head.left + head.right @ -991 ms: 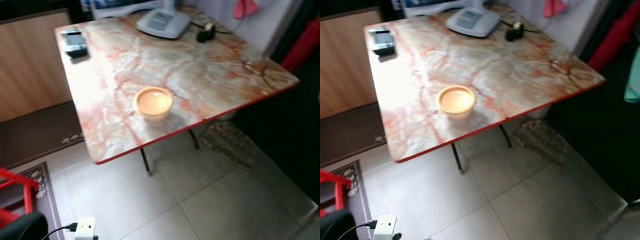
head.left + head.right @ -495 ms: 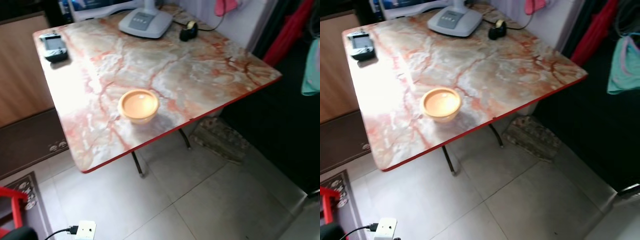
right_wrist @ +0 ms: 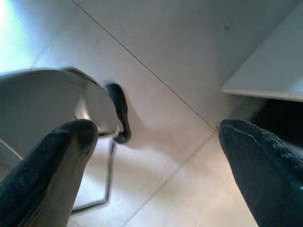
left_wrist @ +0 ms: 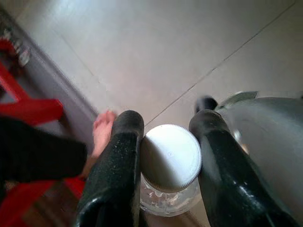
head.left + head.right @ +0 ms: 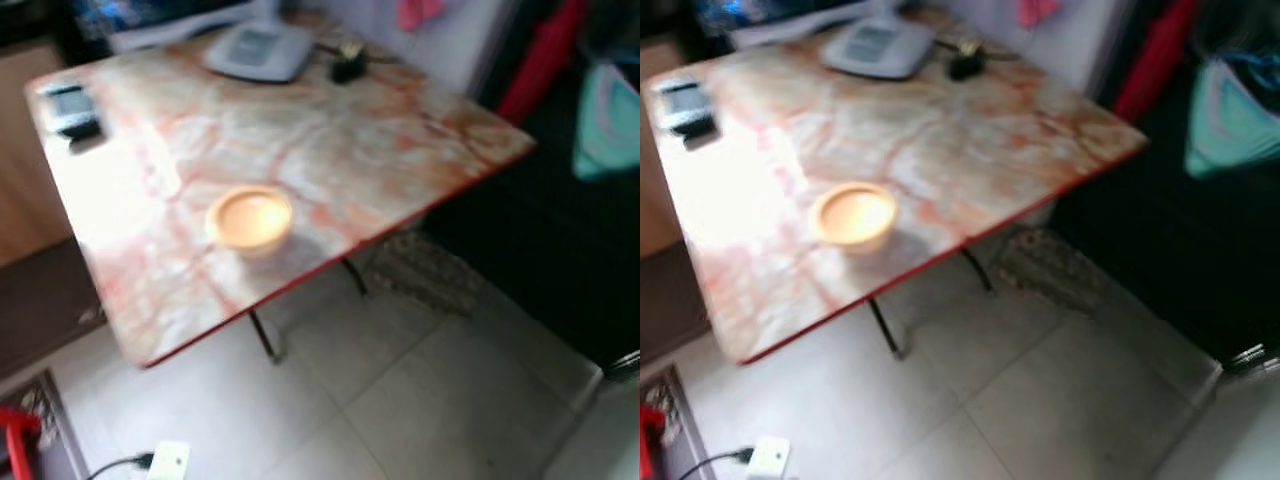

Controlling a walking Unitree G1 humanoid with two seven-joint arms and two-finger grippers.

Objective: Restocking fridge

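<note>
Our head view has swung right over the last second, so the worktop [image 5: 300,150] and bowl [image 5: 249,219] slide left and blur: we judge we are turning away, likely to find the fridge. Our left tool [image 4: 166,156] grasps a white-capped jar [image 4: 171,158] low over the floor [image 4: 156,52]. Our right tool [image 3: 156,161] hangs released, holding nothing.
</note>
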